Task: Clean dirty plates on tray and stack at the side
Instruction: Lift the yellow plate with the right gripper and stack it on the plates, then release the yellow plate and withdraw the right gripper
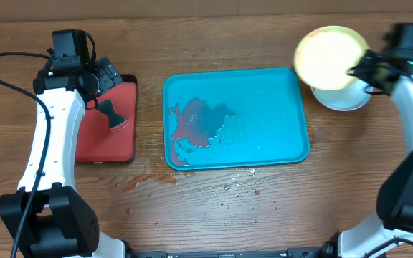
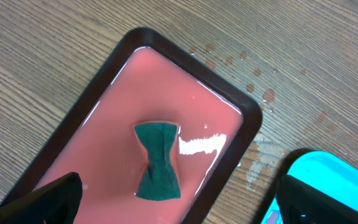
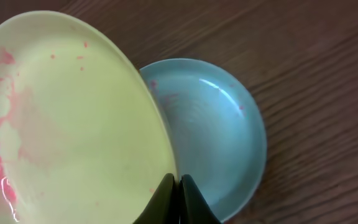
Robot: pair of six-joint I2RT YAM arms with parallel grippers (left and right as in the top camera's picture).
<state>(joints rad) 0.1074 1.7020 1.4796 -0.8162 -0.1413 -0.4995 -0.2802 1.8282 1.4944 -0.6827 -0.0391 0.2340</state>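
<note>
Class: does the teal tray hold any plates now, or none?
None. Overhead, the teal tray holds only wet red smears; the yellow-green plate is off to its side, pinched in the shut right gripper.

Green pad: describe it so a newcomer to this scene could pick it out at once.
Left of the big teal tray lies a smaller, dark-rimmed red tray. On its floor rests the green pad, pinched in the middle like a bow tie, the only thing lying there.
</note>
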